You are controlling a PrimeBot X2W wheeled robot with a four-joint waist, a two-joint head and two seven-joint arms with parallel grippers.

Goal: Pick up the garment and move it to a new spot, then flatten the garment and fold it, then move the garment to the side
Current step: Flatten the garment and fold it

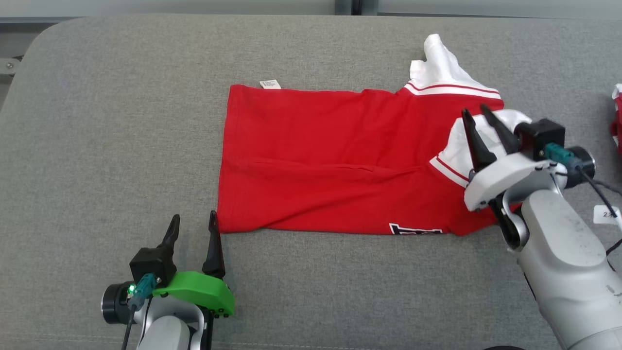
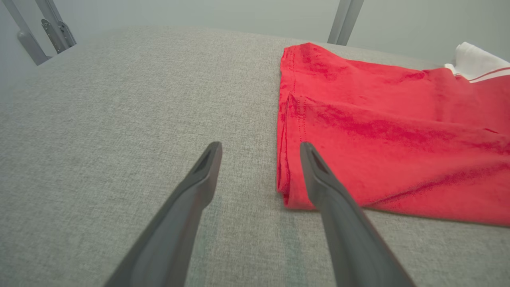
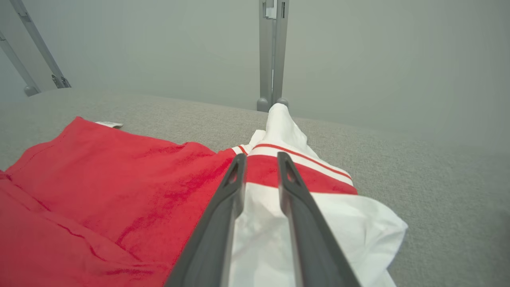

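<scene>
While the red shirt (image 1: pixel 330 160) lies spread across the grey padded table (image 1: pixel 121 121), the left gripper (image 1: pixel 193 217) sits low over the bare fabric surface with its two dark fingers held wide apart. In the left wrist view the left gripper (image 2: pixel 259 147) frames grey table (image 2: pixel 99 119) between its tips, and the shirt (image 2: pixel 398 139) begins just at the inner edge of the finger nearer the garment, whose tip stands at the doubled hem corner; the rest of the red cloth runs away beyond and to that same side. The right gripper (image 1: pixel 475 111) is over the opposite end of the shirt, its fingers drawn near together with only a narrow gap, and I cannot tell whether they pinch any cloth. In the right wrist view the right gripper (image 3: pixel 261 157) lies above a rumpled white sleeve (image 3: pixel 358 227), with a red band and red-striped white trim just past the fingertips and a second white sleeve (image 1: pixel 440 63) further ahead. Red shirt body (image 3: pixel 99 179) spreads off to one side of these fingers, a small white label (image 3: pixel 108 124) at its far edge, and bare table (image 3: pixel 438 179) lies on the other side.
</scene>
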